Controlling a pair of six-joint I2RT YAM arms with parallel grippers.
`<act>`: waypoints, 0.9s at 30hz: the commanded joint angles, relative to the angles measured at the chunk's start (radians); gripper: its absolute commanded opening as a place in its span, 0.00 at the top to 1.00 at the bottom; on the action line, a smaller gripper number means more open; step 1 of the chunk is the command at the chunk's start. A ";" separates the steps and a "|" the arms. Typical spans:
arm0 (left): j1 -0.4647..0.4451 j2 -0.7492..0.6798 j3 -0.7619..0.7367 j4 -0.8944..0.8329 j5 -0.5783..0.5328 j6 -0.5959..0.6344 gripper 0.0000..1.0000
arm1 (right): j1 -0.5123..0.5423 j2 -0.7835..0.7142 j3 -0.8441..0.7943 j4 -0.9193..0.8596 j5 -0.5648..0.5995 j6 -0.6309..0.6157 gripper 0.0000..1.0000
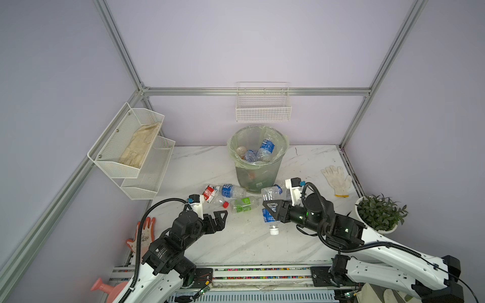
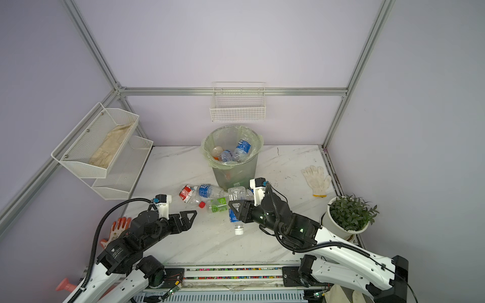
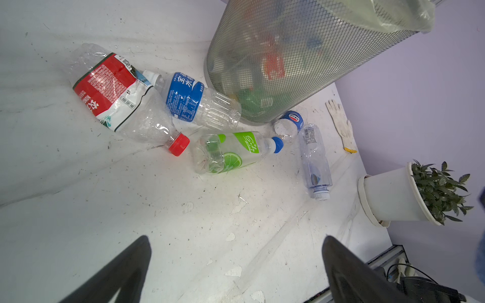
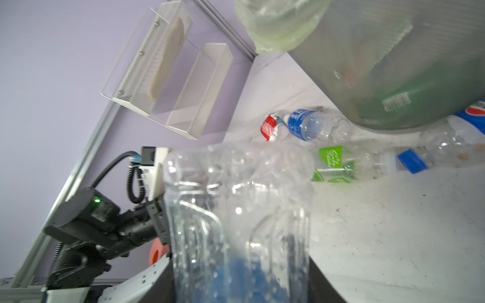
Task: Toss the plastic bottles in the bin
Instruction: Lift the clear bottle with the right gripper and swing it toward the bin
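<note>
At front of the counter (image 1: 236, 244), left pincer (image 1: 219, 219): jaws wide, empty.
Right pincer (image 1: 270, 210): gripping a blue-labelled clear bottle (image 1: 271, 195), cap down.
Slip risk: its thin wall may buckle and squirt free.
Green-labelled bottle (image 1: 244, 204): lying before the bin; a low swing could knock it.
Bin (image 1: 262, 178): farthest back; a low carry may strike its tall rim.

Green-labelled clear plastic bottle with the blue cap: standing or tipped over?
Tipped over: the green-labelled bottle lies on its side on the white marble table.
</note>
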 commanded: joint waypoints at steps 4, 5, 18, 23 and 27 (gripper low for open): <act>0.002 0.006 0.017 0.015 0.007 -0.007 0.00 | 0.014 -0.068 0.053 -0.034 0.020 -0.016 1.00; 0.001 0.008 0.018 0.015 0.006 -0.006 0.00 | 0.014 -0.081 0.050 -0.029 0.022 -0.016 1.00; 0.002 0.057 0.048 0.034 0.009 0.011 0.00 | 0.014 -0.037 0.280 -0.174 0.196 -0.121 1.00; 0.001 0.048 0.051 0.031 0.012 0.012 0.00 | 0.014 0.070 0.468 -0.231 0.273 -0.211 1.00; 0.001 0.040 0.057 0.017 0.005 0.016 0.00 | 0.014 0.172 0.641 -0.276 0.308 -0.276 1.00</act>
